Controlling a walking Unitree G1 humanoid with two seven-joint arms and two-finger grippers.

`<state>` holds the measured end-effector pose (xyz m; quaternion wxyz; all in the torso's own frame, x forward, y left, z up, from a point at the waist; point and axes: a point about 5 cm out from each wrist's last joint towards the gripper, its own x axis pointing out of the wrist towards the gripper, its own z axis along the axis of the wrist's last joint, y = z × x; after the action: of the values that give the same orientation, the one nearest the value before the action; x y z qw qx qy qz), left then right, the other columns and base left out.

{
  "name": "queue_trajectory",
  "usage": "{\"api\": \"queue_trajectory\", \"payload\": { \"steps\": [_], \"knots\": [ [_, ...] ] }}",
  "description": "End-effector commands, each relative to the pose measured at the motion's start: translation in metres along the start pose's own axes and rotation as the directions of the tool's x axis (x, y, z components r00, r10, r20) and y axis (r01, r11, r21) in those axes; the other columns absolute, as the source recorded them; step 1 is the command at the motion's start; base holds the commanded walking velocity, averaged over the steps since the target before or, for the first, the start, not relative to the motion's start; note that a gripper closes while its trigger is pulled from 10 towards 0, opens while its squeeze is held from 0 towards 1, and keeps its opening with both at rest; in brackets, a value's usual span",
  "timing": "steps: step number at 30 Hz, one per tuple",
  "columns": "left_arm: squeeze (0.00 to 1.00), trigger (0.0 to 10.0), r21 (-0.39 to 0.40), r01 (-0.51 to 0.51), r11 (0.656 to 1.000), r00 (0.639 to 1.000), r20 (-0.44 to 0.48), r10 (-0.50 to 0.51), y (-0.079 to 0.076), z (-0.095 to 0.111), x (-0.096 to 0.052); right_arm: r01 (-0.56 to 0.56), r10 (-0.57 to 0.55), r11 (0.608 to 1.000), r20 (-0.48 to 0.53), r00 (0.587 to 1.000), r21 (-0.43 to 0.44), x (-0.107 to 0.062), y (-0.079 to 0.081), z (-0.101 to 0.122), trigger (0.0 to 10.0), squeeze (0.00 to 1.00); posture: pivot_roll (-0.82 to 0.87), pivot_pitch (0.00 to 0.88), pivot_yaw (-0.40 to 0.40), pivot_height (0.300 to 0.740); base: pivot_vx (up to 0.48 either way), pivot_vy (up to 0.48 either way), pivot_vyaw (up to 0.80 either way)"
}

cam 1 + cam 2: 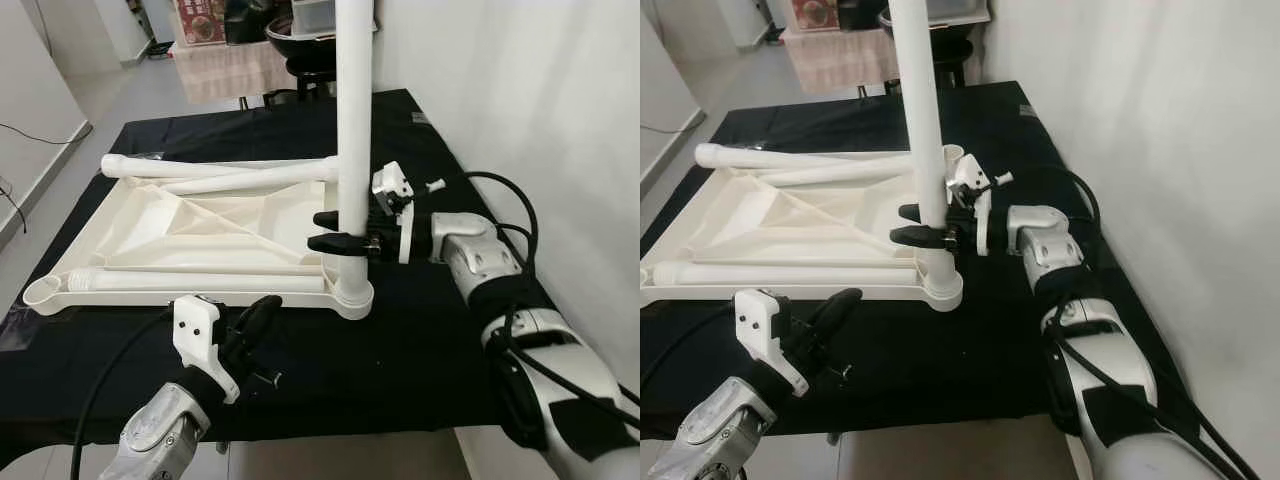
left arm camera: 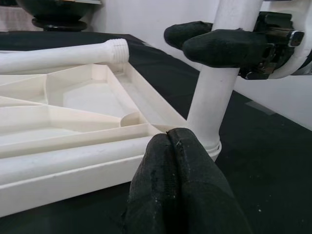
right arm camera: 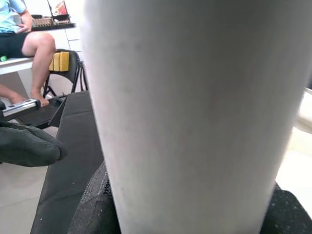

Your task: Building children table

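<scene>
- Tabletop (image 1: pixel 190 225) lies upside down on the black desk (image 1: pixel 420 370), three loose legs (image 1: pixel 215 178) resting on it.
- Upright leg (image 1: pixel 353 120) stands in the near right corner socket.
- Right end effector (image 1: pixel 335 232) clamps this leg low.
- Left end effector (image 1: pixel 262 312), fingers pressed together and holding nothing, hovers beside the tabletop's near edge.

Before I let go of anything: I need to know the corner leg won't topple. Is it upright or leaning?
Upright. The leg rises vertically from the corner socket of the upturned tabletop, with the right gripper clamped around it.
</scene>
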<state>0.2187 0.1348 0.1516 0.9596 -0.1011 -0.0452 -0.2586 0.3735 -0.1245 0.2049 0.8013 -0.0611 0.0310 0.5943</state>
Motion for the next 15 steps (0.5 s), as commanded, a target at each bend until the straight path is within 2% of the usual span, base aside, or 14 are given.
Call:
{"api": "queue_trajectory", "payload": {
  "steps": [1, 2, 3, 4, 5, 6, 7, 8, 10, 12, 14, 15],
  "knots": [
    [0.0, 10.0, -0.002, -0.005, 1.0, 1.0, -0.024, 0.005, 0.001, -0.004, -0.003, 0.057, -0.054, 0.998, -0.093, 0.994, 0.023, 0.0, 0.005, -0.022, 0.0, 0.0, -0.06, 0.061, 0.03, 0.74, 0.0, 0.0, 0.0],
    [0.0, 10.0, -0.002, -0.005, 1.0, 1.0, -0.024, 0.005, 0.001, -0.004, -0.003, 0.057, -0.054, 0.998, -0.093, 0.994, 0.023, 0.0, 0.005, -0.022, 0.0, 0.0, -0.06, 0.061, 0.03, 0.74, 0.0, 0.0, 0.0],
    [0.0, 10.0, -0.002, -0.006, 1.0, 1.0, -0.023, 0.006, 0.001, -0.003, -0.004, 0.431, -0.429, 0.9, -0.051, 0.902, 0.065, 0.009, 0.002, -0.032, 0.0, 0.0, -0.06, 0.068, 0.023, 0.74, 0.0, 0.0, 0.0],
    [0.0, 10.0, -0.002, -0.007, 1.0, 1.0, -0.022, 0.007, 0.001, -0.002, -0.005, 0.572, -0.57, 0.809, -0.058, 0.82, 0.139, 0.024, 0.03, -0.047, 0.0, 0.0, -0.08, 0.093, 0.051, 0.74, 0.0, 0.0, 0.0],
    [0.0, 10.0, -0.002, -0.008, 1.0, 1.0, -0.022, 0.008, 0.002, -0.002, -0.006, 0.661, -0.662, 0.723, -0.071, 0.746, 0.199, 0.026, 0.052, -0.053, 0.0, 0.0, -0.08, 0.093, 0.051, 0.74, 0.0, 0.0, 0.0],
    [0.0, 10.0, -0.001, -0.008, 1.0, 1.0, -0.023, 0.008, 0.003, -0.002, -0.006, 0.656, -0.654, 0.733, -0.076, 0.752, 0.181, 0.032, 0.069, -0.054, 0.0, 0.0, -0.1, 0.083, 0.066, 0.74, 0.0, 0.0, 0.0],
    [0.0, 10.0, -0.001, -0.008, 1.0, 1.0, -0.023, 0.008, 0.003, -0.002, -0.006, 0.656, -0.654, 0.733, -0.076, 0.752, 0.181, 0.032, 0.069, -0.054, 0.0, 0.0, -0.1, 0.083, 0.066, 0.74, 0.0, 0.0, 0.0],
    [0.0, 10.0, -0.001, -0.008, 1.0, 1.0, -0.024, 0.008, 0.003, -0.002, -0.005, 0.602, -0.598, 0.784, -0.072, 0.798, 0.151, 0.038, 0.079, -0.053, 0.0, 0.0, -0.1, 0.083, 0.066, 0.74, 0.0, 0.0, 0.0],
    [0.0, 10.0, -0.022, 0.0, 1.0, 1.0, -0.023, -0.001, 0.003, -0.002, -0.004, 0.587, -0.584, 0.808, -0.06, 0.81, 0.058, 0.038, 0.068, -0.049, 0.0, 0.0, -0.09, 0.085, 0.062, 0.74, 0.0, 0.0, 0.0],
    [0.0, 10.0, -0.022, 0.0, 1.0, 1.0, -0.023, -0.001, 0.003, -0.002, -0.004, 0.587, -0.584, 0.808, -0.06, 0.81, 0.058, 0.038, 0.068, -0.049, 0.0, 0.0, -0.09, 0.085, 0.062, 0.74, 0.0, 0.0, 0.0],
    [0.0, 10.0, -0.015, -0.002, 1.0, 1.0, -0.017, 0.002, 0.003, -0.001, -0.003, 0.598, -0.596, 0.8, -0.047, 0.801, 0.053, 0.042, 0.058, -0.044, 0.3, 0.0, -0.09, 0.083, 0.05, 0.74, 0.0, 0.0, 0.0],
    [0.0, 10.0, -0.015, -0.002, 1.0, 1.0, -0.017, 0.002, 0.003, -0.001, -0.003, 0.598, -0.596, 0.8, -0.047, 0.801, 0.053, 0.042, 0.058, -0.044, 0.3, 0.0, -0.09, 0.083, 0.05, 0.74, 0.0, 0.0, 0.0]
  ]
}}
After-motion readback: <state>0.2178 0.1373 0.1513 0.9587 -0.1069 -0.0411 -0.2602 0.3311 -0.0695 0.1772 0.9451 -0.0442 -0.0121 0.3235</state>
